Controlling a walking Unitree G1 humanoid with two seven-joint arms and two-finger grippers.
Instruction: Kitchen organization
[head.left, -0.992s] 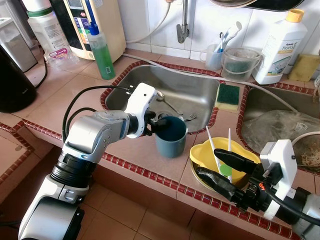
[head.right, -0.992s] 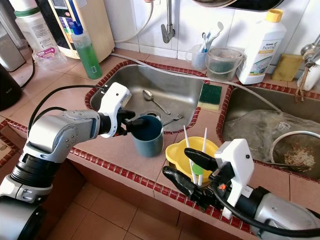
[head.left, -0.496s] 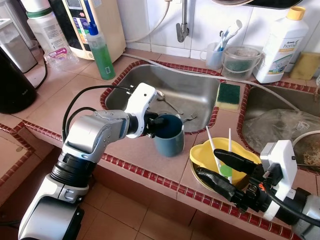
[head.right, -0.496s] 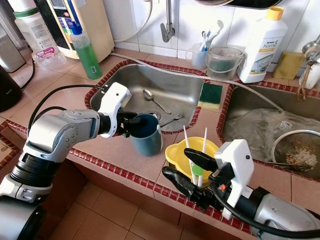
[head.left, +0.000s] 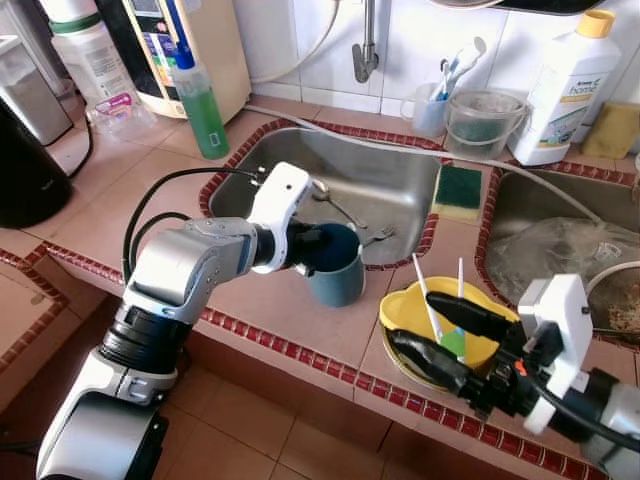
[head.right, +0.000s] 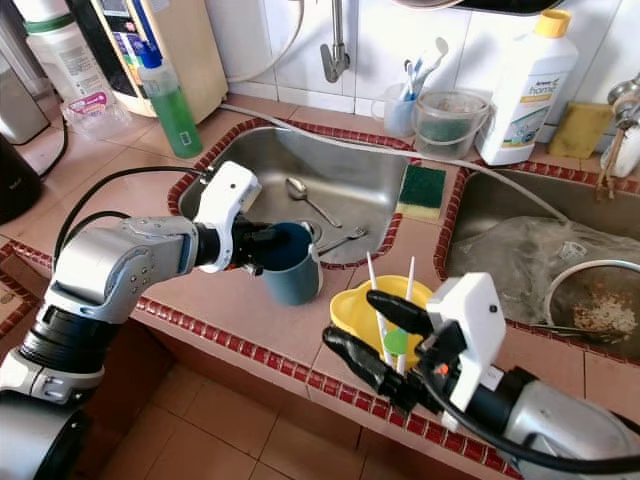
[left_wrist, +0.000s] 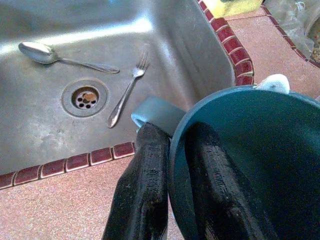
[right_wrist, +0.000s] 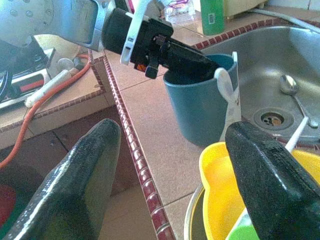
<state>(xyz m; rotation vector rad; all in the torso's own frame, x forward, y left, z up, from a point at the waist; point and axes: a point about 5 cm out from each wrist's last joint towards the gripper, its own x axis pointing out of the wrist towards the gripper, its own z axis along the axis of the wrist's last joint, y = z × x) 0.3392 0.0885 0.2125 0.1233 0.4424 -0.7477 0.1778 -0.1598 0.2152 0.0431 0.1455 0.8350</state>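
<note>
A teal-blue mug (head.left: 337, 270) stands at the front rim of the steel sink (head.left: 395, 185), tipped slightly. My left gripper (head.left: 306, 246) is shut on the mug's rim, one finger (left_wrist: 147, 190) outside and the other inside. A yellow bowl (head.left: 405, 305) with two white utensil handles and something green in it sits on the counter to the mug's right. My right gripper (head.left: 447, 337) is open at the bowl's near side, one finger over it and one out past its near edge. In the right wrist view the mug (right_wrist: 200, 112) is just beyond the yellow bowl (right_wrist: 225, 200).
A spoon (left_wrist: 50, 52) and a fork (left_wrist: 127, 90) lie in the sink by the drain. A green sponge (head.left: 456, 188) sits on the divider. A green soap bottle (head.left: 203, 100), a brush cup (head.left: 432, 108), a clear container (head.left: 480, 125) and a detergent bottle (head.left: 565, 85) line the back.
The left gripper has shifted the mug slightly left toward the sink and tipped it. The right gripper has stayed beside the yellow bowl.
</note>
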